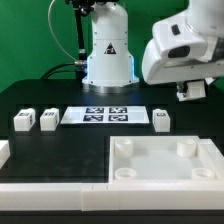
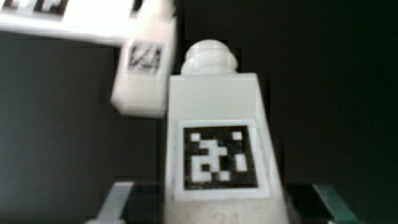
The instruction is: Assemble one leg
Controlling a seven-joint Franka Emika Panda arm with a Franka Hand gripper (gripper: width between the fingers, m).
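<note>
My gripper [image 1: 190, 92] is at the exterior view's upper right, a little above the black table. It is shut on a white leg [image 2: 217, 120]. In the wrist view the leg's tag faces the camera, its rounded peg end points away, and the fingers [image 2: 125, 200] stand on either side of its near end. A second leg [image 2: 143, 62] lies on the table beyond it; it also shows in the exterior view [image 1: 161, 119]. Two more legs [image 1: 22, 121] [image 1: 48, 120] lie at the exterior view's left. The white tabletop [image 1: 165, 172] with round corner sockets lies at the front right.
The marker board [image 1: 108, 116] lies in the middle of the table, in front of the robot base [image 1: 108, 55]. A low white frame [image 1: 40, 190] runs along the front left edge. A corner of the marker board also shows in the wrist view [image 2: 45, 15].
</note>
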